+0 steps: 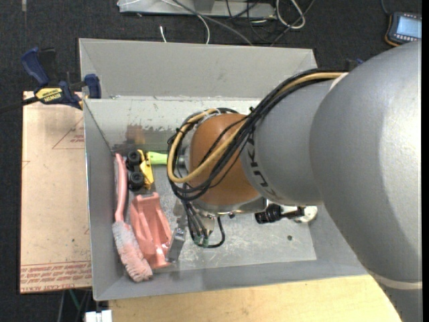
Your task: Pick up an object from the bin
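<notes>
The arm (221, 159) hangs low over the middle of the bin; its grip state I cannot tell. It could snag the pink brush (131, 257) and drag it.

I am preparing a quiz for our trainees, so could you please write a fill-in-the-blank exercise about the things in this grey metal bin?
1. The long-handled pink plastic brush lies along the ___ wall of the grey metal bin, as the camera sees it.
2. Its bristled head is at the end nearer the view's ___ edge.
3. The small toy vehicle with black wheels has a ___ body.
4. The grey robot arm reaches in from the view's ___.

Missing words: left; bottom; yellow; right.
</notes>
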Motion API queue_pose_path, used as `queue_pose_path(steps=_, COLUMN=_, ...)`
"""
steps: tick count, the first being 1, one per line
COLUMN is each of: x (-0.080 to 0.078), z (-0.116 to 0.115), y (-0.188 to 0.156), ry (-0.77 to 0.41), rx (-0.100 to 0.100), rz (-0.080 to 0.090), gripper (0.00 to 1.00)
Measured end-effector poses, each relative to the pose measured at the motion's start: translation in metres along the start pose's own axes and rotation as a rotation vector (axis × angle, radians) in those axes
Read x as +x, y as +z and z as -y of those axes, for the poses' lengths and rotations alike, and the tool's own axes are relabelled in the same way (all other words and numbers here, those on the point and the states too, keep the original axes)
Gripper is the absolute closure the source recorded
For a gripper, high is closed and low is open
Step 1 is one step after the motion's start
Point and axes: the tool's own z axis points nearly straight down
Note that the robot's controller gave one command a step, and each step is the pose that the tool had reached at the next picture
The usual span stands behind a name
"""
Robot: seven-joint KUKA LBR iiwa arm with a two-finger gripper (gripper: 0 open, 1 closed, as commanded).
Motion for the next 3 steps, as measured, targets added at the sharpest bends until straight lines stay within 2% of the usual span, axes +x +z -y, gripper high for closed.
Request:
queue_pose_path(steps=1, x=-0.005, z=-0.065, y=0.023, ry=-0.627, rx=0.022, rz=-0.003, gripper=0.0)
queue_pose_path(steps=2, x=0.006, z=-0.065, y=0.042, ry=0.171, rx=0.031, rz=-0.005, gripper=0.0)
queue_pose_path(steps=3, x=-0.012, z=-0.062, y=0.046, ry=-0.385, rx=0.038, rz=0.028, gripper=1.0)
